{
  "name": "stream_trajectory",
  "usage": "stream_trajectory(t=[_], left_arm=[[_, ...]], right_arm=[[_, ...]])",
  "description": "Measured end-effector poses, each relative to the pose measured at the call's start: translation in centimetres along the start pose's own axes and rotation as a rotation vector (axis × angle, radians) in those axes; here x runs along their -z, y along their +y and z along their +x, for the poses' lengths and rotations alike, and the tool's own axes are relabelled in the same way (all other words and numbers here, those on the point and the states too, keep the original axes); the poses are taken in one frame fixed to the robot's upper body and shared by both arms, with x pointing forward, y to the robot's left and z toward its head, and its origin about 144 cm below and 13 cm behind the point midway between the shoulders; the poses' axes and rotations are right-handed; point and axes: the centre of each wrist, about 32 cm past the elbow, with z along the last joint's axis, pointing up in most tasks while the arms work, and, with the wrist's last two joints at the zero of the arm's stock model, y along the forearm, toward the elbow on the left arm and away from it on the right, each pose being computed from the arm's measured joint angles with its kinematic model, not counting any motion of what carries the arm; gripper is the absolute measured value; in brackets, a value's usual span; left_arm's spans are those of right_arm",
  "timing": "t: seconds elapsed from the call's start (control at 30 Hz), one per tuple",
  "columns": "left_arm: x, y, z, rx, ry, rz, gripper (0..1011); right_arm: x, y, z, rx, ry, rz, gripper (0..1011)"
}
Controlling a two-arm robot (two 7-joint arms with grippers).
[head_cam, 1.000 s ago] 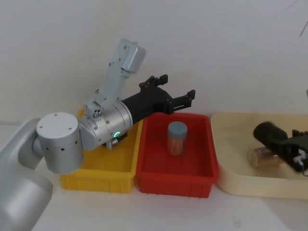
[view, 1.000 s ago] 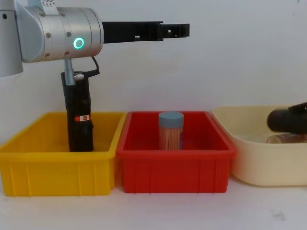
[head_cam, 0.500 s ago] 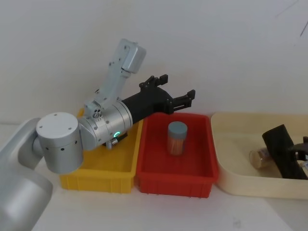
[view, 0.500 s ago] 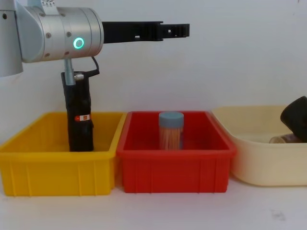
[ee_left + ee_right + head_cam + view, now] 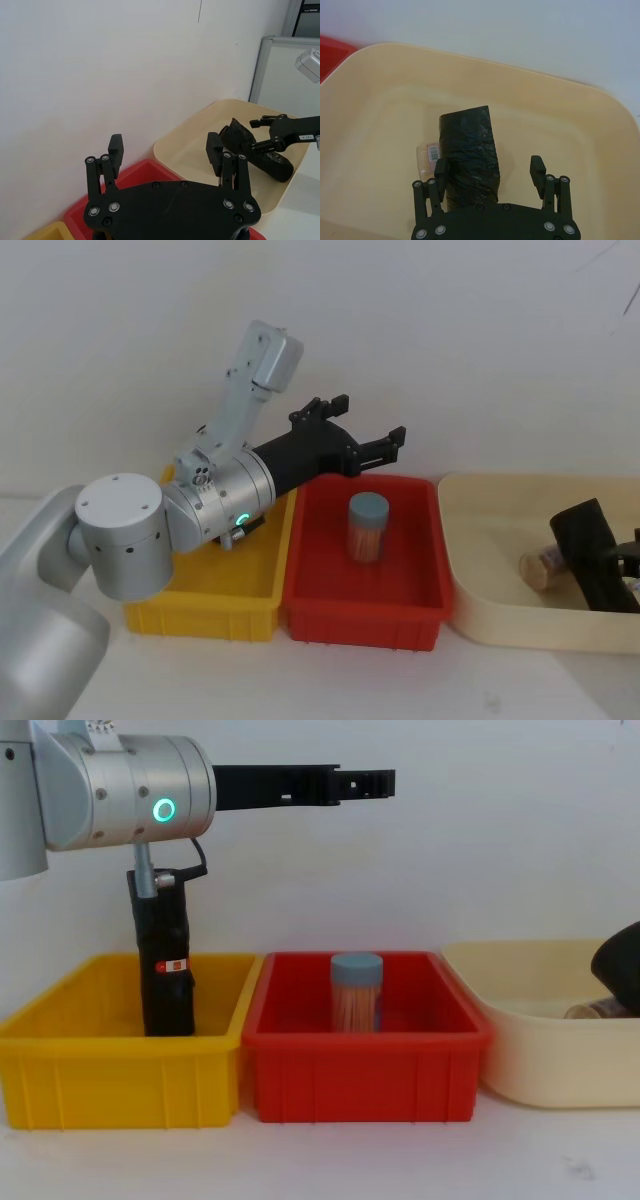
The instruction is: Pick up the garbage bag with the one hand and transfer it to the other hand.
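The garbage bag (image 5: 468, 150), a crinkled black plastic roll, lies tilted in the cream tub (image 5: 480, 540) near its middle, resting across a clear jar (image 5: 540, 566) lying on its side. The right gripper (image 5: 490, 172) straddles the roll's near end with fingers spread wide, one finger against the roll, not closed on it. The left gripper (image 5: 365, 430), green-lit arm, hangs wide open and empty above the red bin's (image 5: 365, 1065) back edge. In that bin stands a blue-capped jar (image 5: 356, 992); a red-stickered black roll (image 5: 165, 965) stands in the yellow bin (image 5: 115, 1070).
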Motion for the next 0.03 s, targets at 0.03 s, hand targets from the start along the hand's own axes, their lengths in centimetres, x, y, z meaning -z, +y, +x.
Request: stream_trajectory(t=[0.03], left_arm=[[0.0, 0.0, 0.0, 0.0, 0.0, 0.0, 1000]], right_arm=[[0.0, 0.0, 0.0, 0.0, 0.0, 0.0, 1001]])
